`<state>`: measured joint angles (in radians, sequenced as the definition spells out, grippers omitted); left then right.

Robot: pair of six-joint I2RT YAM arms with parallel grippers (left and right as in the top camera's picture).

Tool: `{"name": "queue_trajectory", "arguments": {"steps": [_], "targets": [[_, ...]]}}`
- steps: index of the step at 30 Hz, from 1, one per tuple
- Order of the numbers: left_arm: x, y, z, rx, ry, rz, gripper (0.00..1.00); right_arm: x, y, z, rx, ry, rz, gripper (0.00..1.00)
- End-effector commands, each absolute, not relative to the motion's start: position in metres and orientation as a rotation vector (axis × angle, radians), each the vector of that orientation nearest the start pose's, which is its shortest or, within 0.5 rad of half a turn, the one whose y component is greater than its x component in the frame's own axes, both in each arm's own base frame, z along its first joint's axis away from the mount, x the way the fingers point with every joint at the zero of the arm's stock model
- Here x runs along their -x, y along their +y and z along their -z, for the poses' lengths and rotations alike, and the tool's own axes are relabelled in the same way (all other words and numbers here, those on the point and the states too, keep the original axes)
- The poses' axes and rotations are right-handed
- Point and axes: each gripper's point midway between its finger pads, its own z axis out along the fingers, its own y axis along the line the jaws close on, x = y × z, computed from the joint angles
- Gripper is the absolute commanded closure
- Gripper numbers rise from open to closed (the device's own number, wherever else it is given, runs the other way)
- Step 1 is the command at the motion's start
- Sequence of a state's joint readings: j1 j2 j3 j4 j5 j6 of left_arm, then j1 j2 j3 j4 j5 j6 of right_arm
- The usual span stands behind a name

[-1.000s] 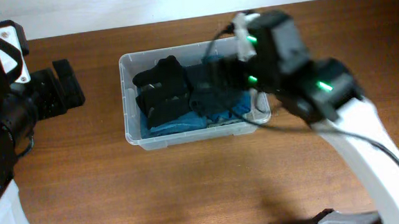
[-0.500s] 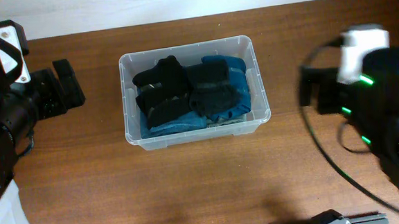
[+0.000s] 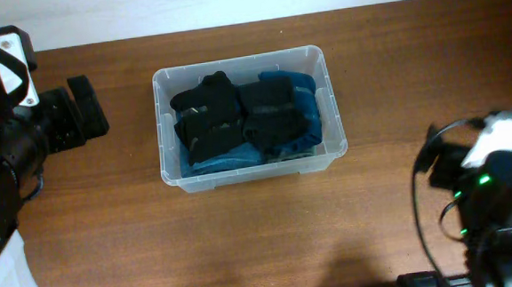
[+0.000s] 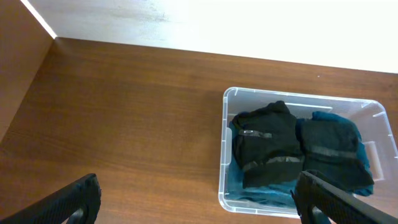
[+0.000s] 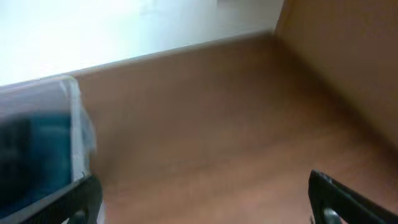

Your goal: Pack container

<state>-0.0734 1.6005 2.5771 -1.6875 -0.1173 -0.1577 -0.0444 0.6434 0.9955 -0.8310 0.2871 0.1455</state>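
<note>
The container (image 3: 158,83), a clear plastic tub, stands on the wooden table left of centre. It holds folded black clothes (image 3: 208,115) and blue clothes (image 3: 299,83). It also shows in the left wrist view (image 4: 225,143) and, blurred, at the left edge of the right wrist view (image 5: 71,124). My left gripper (image 4: 199,202) is open and empty, held above the table left of the tub. My right gripper (image 5: 205,202) is open and empty, over bare table to the right of the tub. In the overhead view the right arm (image 3: 495,187) is at the lower right.
A white wall runs along the table's far edge (image 3: 231,20). The left arm's black body (image 3: 24,131) fills the left side of the overhead view. Bare wood (image 3: 244,242) lies in front of the tub.
My right arm has pulled back from over the tub's right end, moving right and toward the front of the table. The left arm and the tub have not moved.
</note>
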Motion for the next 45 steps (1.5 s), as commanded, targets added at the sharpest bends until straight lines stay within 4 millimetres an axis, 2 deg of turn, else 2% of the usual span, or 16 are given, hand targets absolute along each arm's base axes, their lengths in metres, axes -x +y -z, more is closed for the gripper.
{"name": "queue_trajectory", "arguments": {"steps": [1, 7, 13, 18, 22, 24, 45], "targets": [[-0.298, 0.0, -0.459, 0.157, 2.253, -0.025, 0.01, -0.216, -0.053, -0.255, -0.346, 2.017, 0.199, 0.02], [-0.298, 0.0, -0.459, 0.157, 2.253, -0.025, 0.0, -0.202, -0.048, -0.197, -0.331, 2.009, 0.172, 0.02], [-0.298, 0.0, -0.459, 0.157, 2.253, -0.025, 0.0, -0.198, -0.046, -0.153, -0.323, 1.969, 0.153, 0.02], [-0.298, 0.0, -0.459, 0.157, 2.253, -0.025, 0.01, -0.201, -0.045, -0.13, -0.32, 1.956, 0.147, 0.02], [-0.298, 0.0, -0.459, 0.157, 2.253, -0.025, 0.01, -0.205, -0.043, -0.12, -0.311, 1.963, 0.133, 0.02], [-0.298, 0.0, -0.459, 0.157, 2.253, -0.025, 0.01, -0.205, -0.043, -0.106, -0.312, 1.994, 0.138, 0.02], [-0.298, 0.0, -0.459, 0.156, 2.253, -0.025, 0.01, -0.205, -0.043, -0.103, -0.313, 2.003, 0.139, 0.02]]}}
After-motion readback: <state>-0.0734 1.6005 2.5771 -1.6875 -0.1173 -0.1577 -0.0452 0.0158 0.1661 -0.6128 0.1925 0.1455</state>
